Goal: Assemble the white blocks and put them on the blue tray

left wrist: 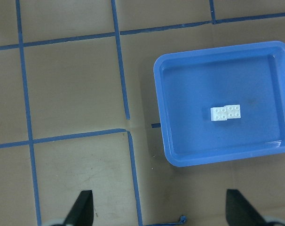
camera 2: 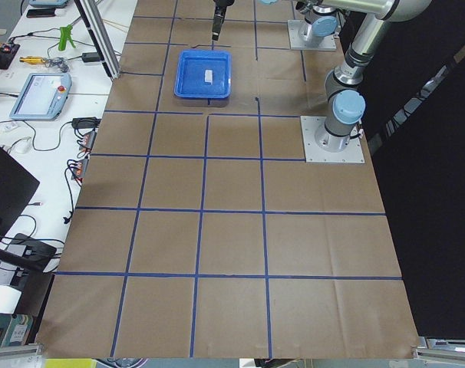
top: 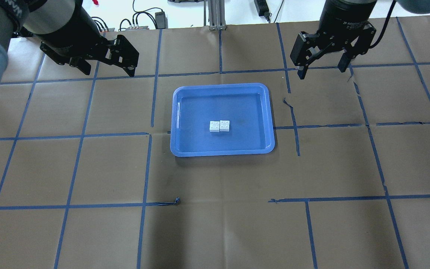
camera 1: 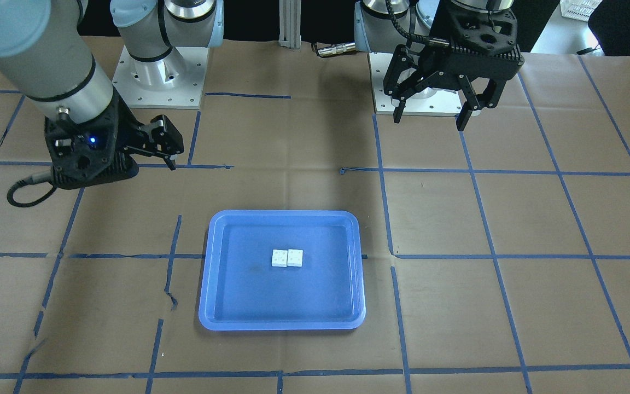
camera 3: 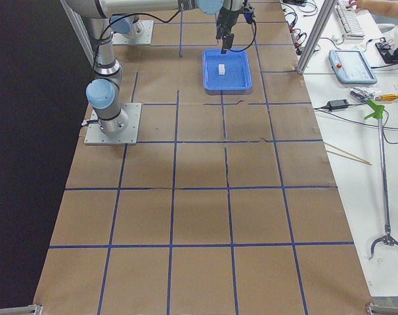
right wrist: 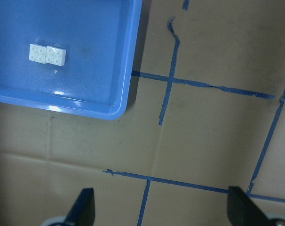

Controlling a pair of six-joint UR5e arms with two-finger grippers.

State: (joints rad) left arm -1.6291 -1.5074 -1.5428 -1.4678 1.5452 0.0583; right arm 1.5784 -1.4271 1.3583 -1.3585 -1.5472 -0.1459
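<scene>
Two white blocks (top: 220,126) lie side by side and touching, studs up, in the middle of the blue tray (top: 222,85). They also show in the front view (camera 1: 287,258), in the left wrist view (left wrist: 226,112) and in the right wrist view (right wrist: 47,53). My left gripper (top: 106,71) is open and empty, raised above the table beyond the tray's far left corner. My right gripper (top: 322,73) is open and empty, raised beyond the tray's far right corner. Neither gripper touches the blocks or the tray.
The table is covered in brown paper with a grid of blue tape (top: 151,101). The tape is torn just right of the tray (top: 287,102) and in front of it (top: 177,201). Both arm bases (camera 1: 162,71) stand at the table's robot side.
</scene>
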